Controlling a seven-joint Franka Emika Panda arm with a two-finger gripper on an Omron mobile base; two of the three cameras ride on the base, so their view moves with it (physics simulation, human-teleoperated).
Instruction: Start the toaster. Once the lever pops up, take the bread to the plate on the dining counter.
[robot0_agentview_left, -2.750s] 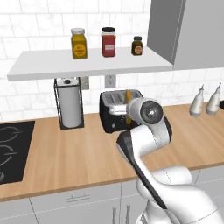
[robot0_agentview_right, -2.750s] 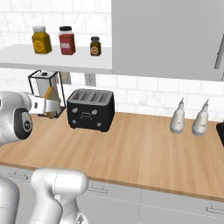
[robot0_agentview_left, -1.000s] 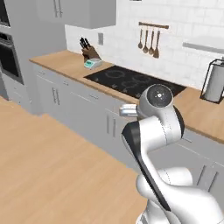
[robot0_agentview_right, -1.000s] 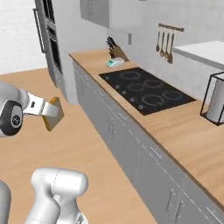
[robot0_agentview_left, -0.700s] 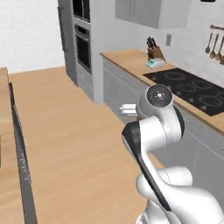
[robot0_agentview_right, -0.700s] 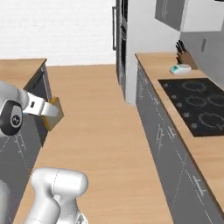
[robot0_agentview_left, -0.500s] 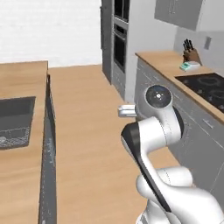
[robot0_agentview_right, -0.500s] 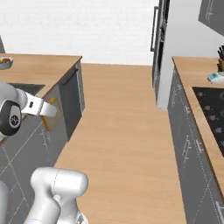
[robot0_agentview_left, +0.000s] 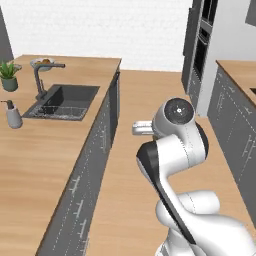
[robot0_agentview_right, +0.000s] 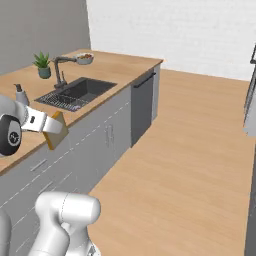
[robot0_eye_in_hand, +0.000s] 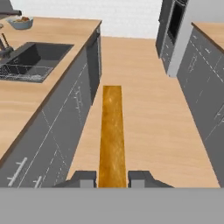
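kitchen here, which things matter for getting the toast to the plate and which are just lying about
Part of the job:
- bread, clamped in the gripper
- dining counter

Just lying about:
- sink and tap
- soap bottle
- potted plant
- fruit bowl
- wall oven

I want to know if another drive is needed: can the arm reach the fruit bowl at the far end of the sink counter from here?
Probably not. The gripper, shut on the bread, hangs beside the counter's near end; the bowl sits far beyond the sink.
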